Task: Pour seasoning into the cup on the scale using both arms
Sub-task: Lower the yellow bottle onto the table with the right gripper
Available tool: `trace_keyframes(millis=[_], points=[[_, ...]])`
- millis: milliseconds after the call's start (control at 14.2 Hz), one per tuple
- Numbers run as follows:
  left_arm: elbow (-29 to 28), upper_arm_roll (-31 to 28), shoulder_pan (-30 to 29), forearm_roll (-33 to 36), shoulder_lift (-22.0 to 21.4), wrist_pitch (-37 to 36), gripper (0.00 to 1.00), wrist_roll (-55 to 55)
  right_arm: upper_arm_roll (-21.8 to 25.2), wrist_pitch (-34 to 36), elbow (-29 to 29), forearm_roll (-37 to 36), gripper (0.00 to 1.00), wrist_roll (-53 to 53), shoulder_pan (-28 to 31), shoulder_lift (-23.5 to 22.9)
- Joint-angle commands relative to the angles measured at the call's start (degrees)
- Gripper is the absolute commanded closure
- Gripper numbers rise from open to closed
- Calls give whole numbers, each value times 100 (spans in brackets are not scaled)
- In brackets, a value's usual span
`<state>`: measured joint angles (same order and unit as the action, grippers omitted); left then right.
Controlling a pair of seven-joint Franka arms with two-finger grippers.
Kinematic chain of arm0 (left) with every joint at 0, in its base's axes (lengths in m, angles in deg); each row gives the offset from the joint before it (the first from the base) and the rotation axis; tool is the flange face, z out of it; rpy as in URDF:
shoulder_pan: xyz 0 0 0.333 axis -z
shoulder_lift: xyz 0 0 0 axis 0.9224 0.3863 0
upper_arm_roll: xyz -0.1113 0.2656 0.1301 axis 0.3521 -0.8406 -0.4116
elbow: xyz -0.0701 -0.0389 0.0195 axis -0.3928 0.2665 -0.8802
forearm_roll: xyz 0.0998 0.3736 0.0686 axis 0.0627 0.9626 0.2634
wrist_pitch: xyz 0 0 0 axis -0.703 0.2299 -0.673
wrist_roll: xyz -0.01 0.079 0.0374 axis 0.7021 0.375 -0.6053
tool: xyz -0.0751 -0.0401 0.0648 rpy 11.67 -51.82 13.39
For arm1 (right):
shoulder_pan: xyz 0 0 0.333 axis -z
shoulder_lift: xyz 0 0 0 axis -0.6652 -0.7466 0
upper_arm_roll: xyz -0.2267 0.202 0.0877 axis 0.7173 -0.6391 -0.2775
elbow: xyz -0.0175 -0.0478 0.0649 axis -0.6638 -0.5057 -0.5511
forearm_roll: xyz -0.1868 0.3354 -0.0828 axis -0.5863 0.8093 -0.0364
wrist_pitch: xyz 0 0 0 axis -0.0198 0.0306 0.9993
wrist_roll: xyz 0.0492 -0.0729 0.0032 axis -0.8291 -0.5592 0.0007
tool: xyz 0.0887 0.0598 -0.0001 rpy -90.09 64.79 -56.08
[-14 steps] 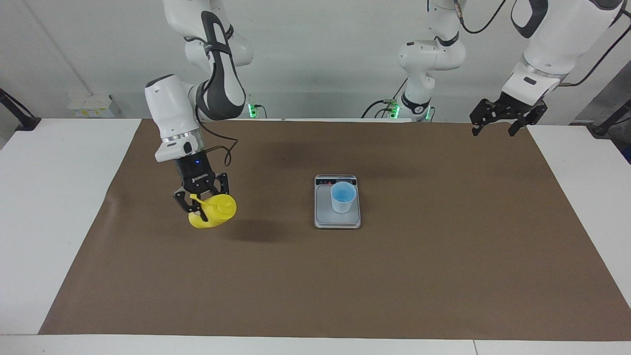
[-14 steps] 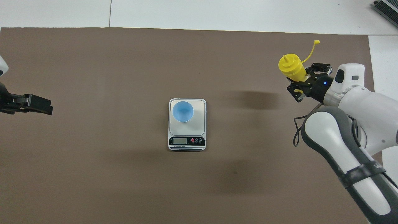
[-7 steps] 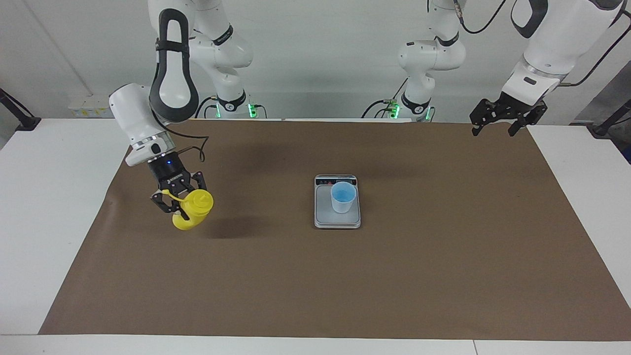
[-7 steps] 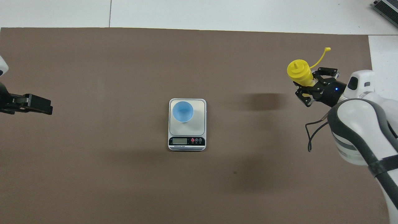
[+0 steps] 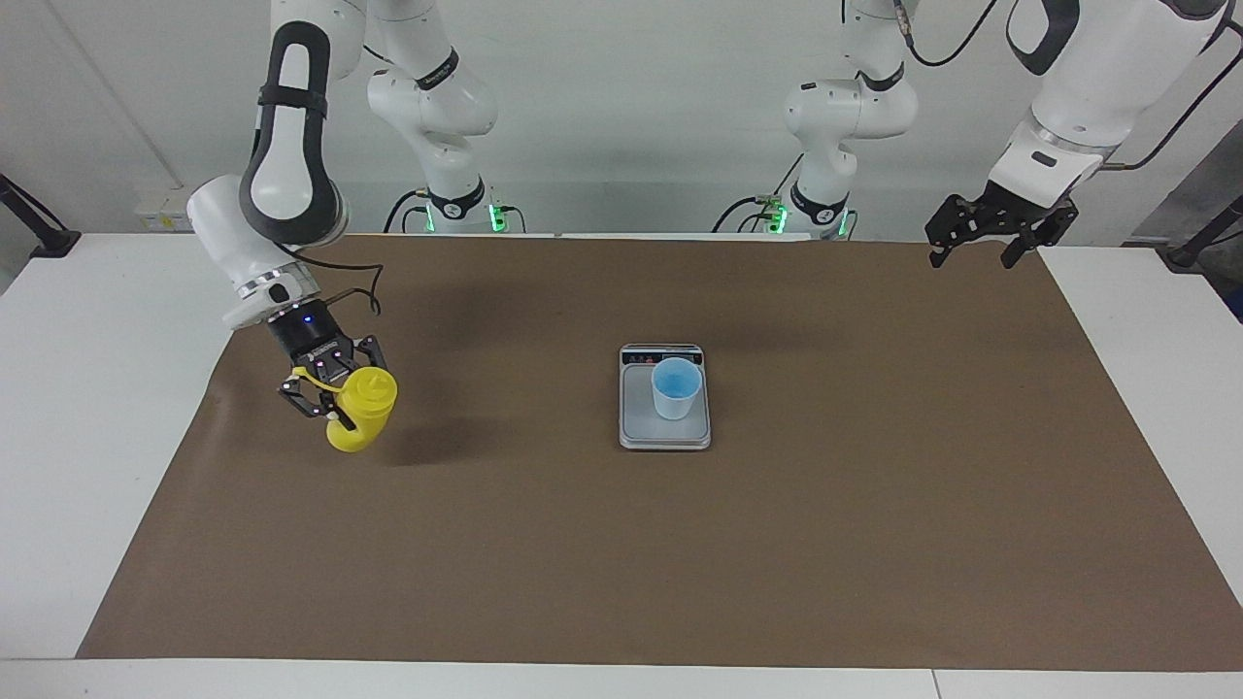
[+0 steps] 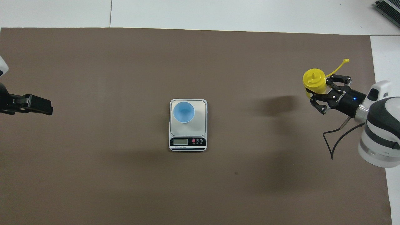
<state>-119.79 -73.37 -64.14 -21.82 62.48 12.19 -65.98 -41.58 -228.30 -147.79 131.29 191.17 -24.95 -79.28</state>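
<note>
The yellow seasoning bottle (image 5: 361, 410) (image 6: 314, 80) is held nearly upright above the right arm's end of the brown mat, nozzle up, its cap strap (image 6: 339, 65) trailing off. My right gripper (image 5: 332, 388) (image 6: 322, 93) is shut on the bottle's side. The bottle's base is clear of the mat. The light blue cup (image 5: 676, 387) (image 6: 183, 112) stands on the silver-grey scale (image 5: 636, 427) (image 6: 200, 125) in the middle of the mat. My left gripper (image 5: 973, 250) waits open above its own end of the mat; only its tip (image 6: 37, 104) shows in the overhead view.
The brown mat (image 5: 621, 544) covers most of the white table (image 5: 87, 408). The scale's dark display strip (image 6: 187, 142) faces the robots. Cables and the arm bases (image 5: 456, 209) stand along the robots' edge of the table.
The right arm has swung outward toward its own end of the table, carrying the bottle away from the scale and bringing it from tilted to nearly upright. The left arm has not moved.
</note>
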Motion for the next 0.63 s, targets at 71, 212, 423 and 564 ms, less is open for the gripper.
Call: trace_keyframes(millis=[71,212,423,564], points=[[-76,34,-85,-40,-57,-35,0,-68,-63,591,9,344,71,465,434,-163],[-76,34,-85,-40,-57,-35,0,-68,-63,863,9,493,69,474,618,-321],[-76,34,-85,-40,-57,-35,0,-68,-63,1399,9,766,68,771,891,-655],[-76,34,-85,-40,-57,-35,0,-68,-63,1725,9,933,64,956,1032,-848]])
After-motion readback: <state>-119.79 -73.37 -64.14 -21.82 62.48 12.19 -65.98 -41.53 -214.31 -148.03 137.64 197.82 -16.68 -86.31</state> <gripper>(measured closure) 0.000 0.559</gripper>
